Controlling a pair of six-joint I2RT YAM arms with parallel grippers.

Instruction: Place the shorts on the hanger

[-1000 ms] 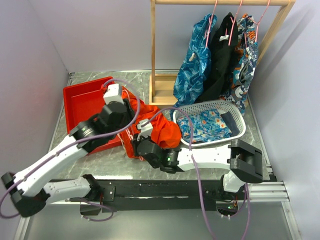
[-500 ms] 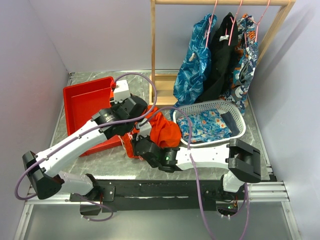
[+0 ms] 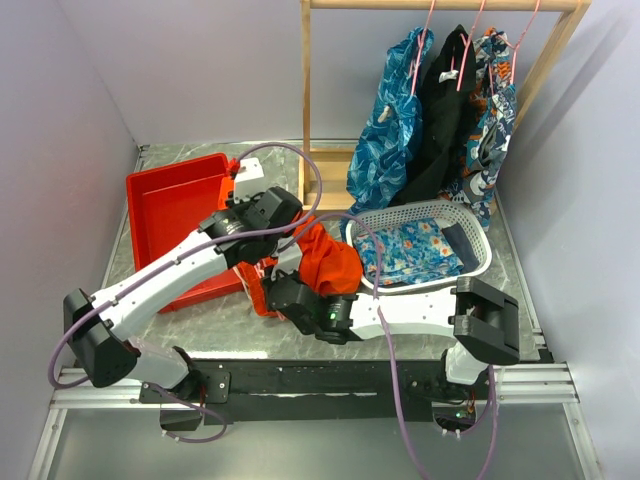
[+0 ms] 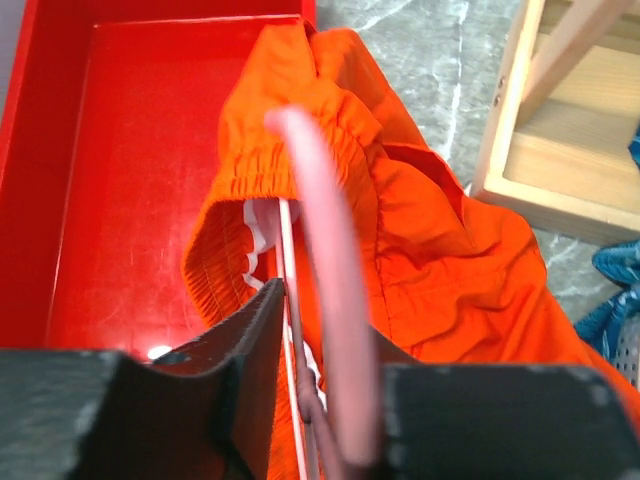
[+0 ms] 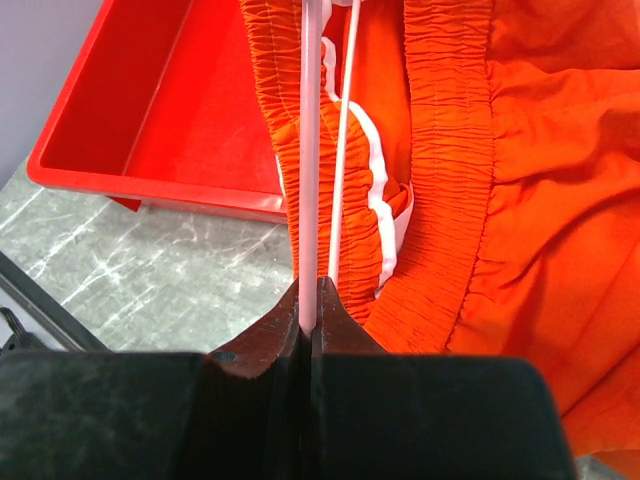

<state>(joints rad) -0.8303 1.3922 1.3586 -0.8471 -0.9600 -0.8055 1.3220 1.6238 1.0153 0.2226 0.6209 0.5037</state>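
I see the shallow red plastic bin at the far left; the floppy orange-red fabric shorts are heaped on the table just right of it, with the waistband spilling over its right rim. My right gripper is clamped tight on the thin pink wire hanger, which lies across the waistband; the wire also passes through the left gripper — pinched or loose, I cannot tell; the cream drawstring cord curls just beside the wire.

In the left wrist view the hanger is a close blur, its lower end lost inside the left pincer; I can't tell whether it clamps. From overhead, my left arm covers most of the shorts.
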